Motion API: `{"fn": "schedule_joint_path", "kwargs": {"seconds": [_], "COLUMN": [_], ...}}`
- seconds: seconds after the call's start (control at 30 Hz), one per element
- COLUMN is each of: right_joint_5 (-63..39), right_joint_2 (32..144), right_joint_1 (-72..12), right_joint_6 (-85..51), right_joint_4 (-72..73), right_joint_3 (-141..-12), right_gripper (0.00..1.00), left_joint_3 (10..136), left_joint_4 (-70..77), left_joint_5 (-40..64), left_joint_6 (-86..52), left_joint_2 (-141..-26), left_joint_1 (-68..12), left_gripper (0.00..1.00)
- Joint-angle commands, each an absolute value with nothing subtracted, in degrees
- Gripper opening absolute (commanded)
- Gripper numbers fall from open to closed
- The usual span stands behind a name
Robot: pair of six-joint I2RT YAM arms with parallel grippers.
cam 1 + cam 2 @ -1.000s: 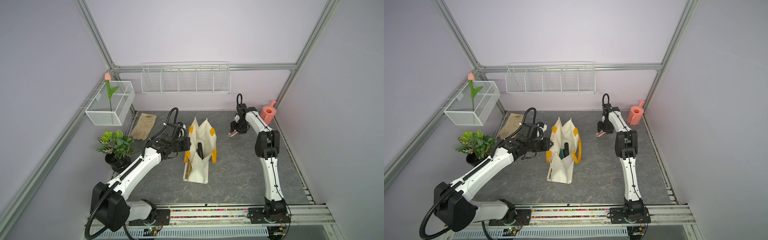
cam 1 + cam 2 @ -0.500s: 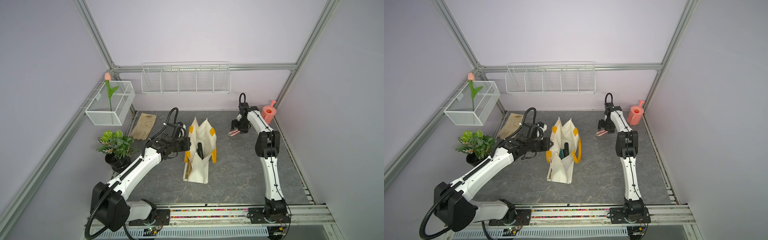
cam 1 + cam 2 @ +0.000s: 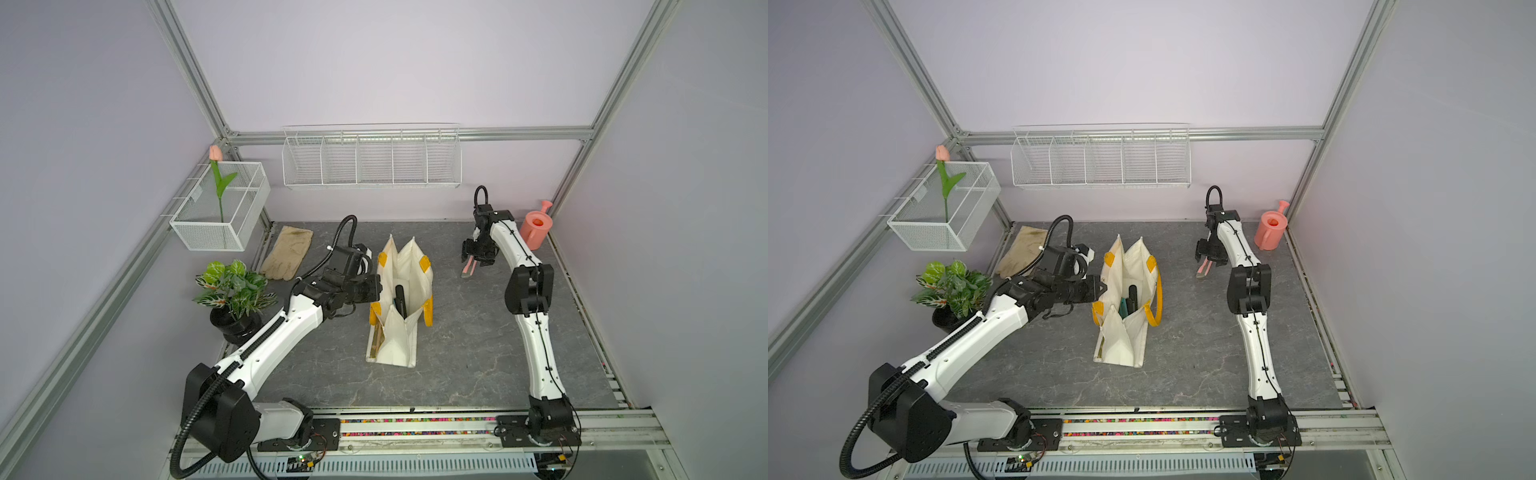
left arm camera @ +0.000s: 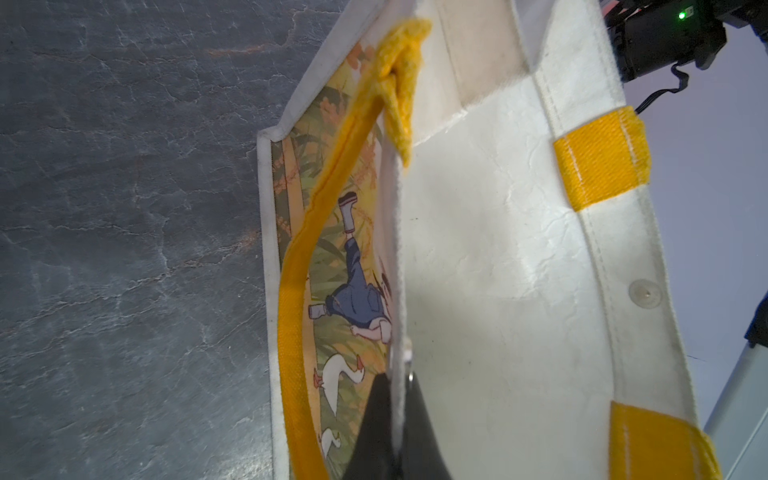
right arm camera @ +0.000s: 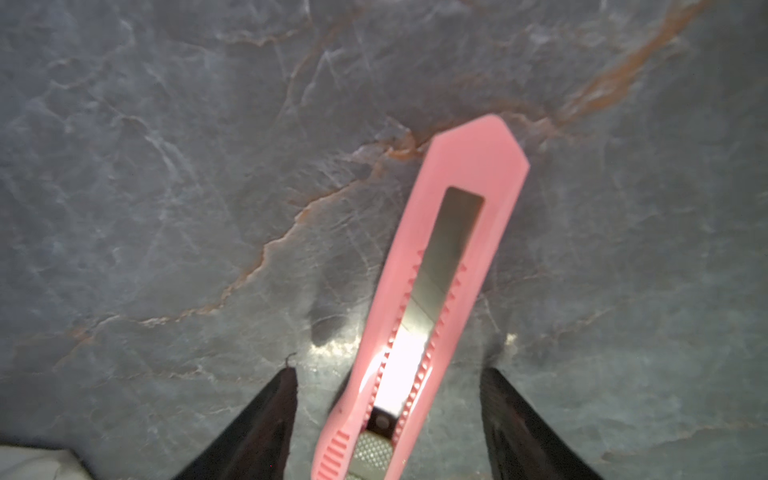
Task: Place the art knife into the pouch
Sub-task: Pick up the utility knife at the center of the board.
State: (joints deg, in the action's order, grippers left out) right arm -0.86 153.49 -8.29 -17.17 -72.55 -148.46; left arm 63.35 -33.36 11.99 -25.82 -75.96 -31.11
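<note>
Shifted slightly since a second ago, right gripper [image 5: 388,370] hovers low. Left gripper [image 4: 395,382] clamps the pouch [image 3: 399,345] rim mid-table; farther right, the art knife [image 5: 436,291] lies flat on the table [image 3: 457,353] between the right gripper's spread, untouching jaws.

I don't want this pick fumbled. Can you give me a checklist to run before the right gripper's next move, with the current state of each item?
1. The art knife sits between the right gripper's jaws: ok, straddled on the table.
2. Jaws closed on it: not ok, they stand open, clear of both sides.
3. Blade retracted: ok.
4. Mouth of the pouch held open: ok, the left gripper is shut on its rim.
5. The pouch stands upright: ok.
</note>
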Motion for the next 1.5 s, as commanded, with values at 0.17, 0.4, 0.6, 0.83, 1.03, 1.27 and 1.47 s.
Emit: {"fn": "schedule_joint_path", "kwargs": {"seconds": [0.17,0.4,0.6,0.83,1.03,1.27,1.47], "right_joint_5": [2.37,1.03,-0.03,-0.2,-1.34,-3.44,-3.85], "right_joint_2": [155.82,156.02,154.69,153.07,146.71,136.06,128.62], "right_joint_1": [-8.46,-8.74,-9.83,-10.11,-9.93,-10.28,-11.38], "right_joint_6": [-10.96,-8.56,-6.38,-5.67,-5.45,-5.58,-5.88], "right_joint_4": [-80.77,-81.22,-78.74,-77.53,-74.6,-70.73,-68.36], "right_joint_3": [-148.75,-146.35,-141.79,-138.39,-131.85,-123.27,-116.86], "right_gripper": [0.63,0.54,0.46,0.23,0.19,0.08,0.07], "left_joint_3": [62.67,62.69,62.84,63.52,63.73,63.46,63.15], "left_joint_4": [-35.33,-35.76,-36.23,-36.52,-36.83,-36.5,-36.3], "left_joint_5": [12.37,12.19,11.87,12.1,11.8,11.93,11.89], "left_joint_6": [-25.11,-25.25,-25.31,-25.48,-25.32,-25.43,-25.24], "left_joint_2": [-75.97,-75.5,-75.14,-75.57,-75.41,-75.45,-74.94], "left_joint_1": [-30.94,-31.0,-30.99,-30.96,-30.94,-31.01,-31.02], "left_gripper": [0.0,0.0,0.0,0.0,0.0,0.0,0.0]}}
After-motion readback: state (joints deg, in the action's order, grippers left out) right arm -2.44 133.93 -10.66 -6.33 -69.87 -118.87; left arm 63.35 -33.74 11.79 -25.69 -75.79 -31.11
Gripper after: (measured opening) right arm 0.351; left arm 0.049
